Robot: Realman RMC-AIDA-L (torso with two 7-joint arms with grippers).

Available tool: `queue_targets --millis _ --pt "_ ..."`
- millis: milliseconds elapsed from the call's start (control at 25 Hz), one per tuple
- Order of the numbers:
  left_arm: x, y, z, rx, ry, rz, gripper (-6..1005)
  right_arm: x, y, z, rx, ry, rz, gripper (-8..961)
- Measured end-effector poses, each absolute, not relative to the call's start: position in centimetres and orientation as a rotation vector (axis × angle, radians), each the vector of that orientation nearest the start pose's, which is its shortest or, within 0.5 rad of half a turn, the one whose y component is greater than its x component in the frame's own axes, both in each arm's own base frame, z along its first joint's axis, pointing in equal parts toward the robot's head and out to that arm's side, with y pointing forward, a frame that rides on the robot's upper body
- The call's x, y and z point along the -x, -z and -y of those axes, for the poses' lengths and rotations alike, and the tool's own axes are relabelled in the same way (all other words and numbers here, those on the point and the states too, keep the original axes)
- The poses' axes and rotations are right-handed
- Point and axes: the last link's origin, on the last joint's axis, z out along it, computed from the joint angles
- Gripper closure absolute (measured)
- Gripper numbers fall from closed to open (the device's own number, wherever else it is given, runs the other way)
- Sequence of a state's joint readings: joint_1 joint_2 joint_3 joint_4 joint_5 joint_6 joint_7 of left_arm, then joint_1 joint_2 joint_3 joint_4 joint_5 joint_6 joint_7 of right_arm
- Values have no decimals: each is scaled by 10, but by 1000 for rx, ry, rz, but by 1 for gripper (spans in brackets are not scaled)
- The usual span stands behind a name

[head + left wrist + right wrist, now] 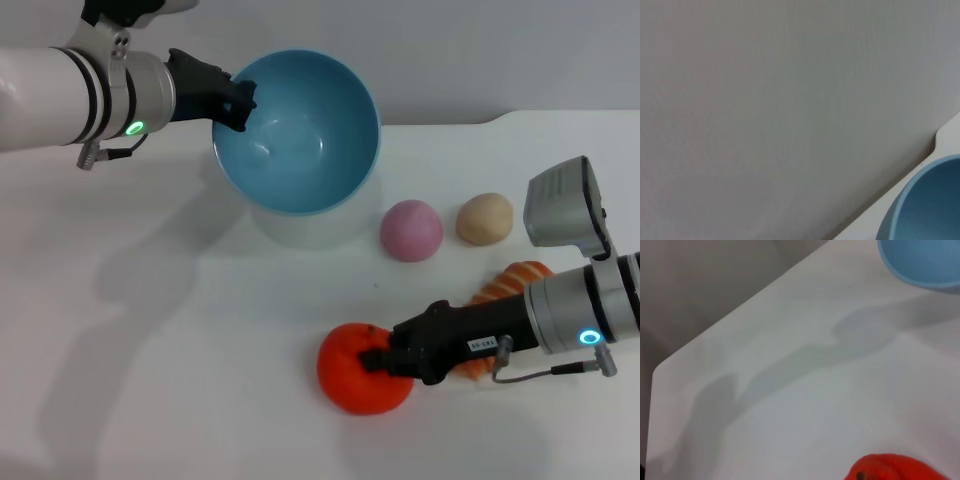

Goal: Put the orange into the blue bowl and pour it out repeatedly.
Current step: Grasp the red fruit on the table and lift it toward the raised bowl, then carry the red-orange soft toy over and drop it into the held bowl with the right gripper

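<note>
The blue bowl is tilted with its opening facing me, empty inside, at the back of the white table. My left gripper is shut on its left rim. A slice of the bowl's rim shows in the left wrist view, and its edge in the right wrist view. The orange rests on the table near the front, with my right gripper closing on its right side. The right wrist view catches only the top of the orange.
A pink ball and a tan ball lie to the right of the bowl. An orange-and-cream striped piece lies partly under my right arm. The table's back edge runs behind the bowl.
</note>
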State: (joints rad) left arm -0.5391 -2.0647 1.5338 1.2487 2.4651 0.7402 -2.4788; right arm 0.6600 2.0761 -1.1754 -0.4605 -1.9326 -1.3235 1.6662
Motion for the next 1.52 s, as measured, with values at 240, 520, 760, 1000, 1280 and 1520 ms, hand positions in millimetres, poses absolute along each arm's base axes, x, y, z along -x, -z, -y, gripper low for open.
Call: queue_targets --millis 240,520,760,1000,1280,1520 --pt "162 8 -420 2287 73 551 999 -237 82 -325 2967 -417 -920 828" --pt "167 10 -418 2307 31 559 999 -226 54 -323 2921 -671 -800 890" --pt "168 14 -409 2431 -119 623 1000 -218 -12 -320 2775 -971 -585 927" --pt "155 34 -391 2583 -250 598 999 -215 -21 -322 2750 -1021 -557 902" --pt "148 52 -381 2646 -308 525 999 -217 1 -337 2712 -1018 -706 859" --pt "149 51 -382 2644 -308 531 1000 -218 2 -339 2702 -1011 -706 822"
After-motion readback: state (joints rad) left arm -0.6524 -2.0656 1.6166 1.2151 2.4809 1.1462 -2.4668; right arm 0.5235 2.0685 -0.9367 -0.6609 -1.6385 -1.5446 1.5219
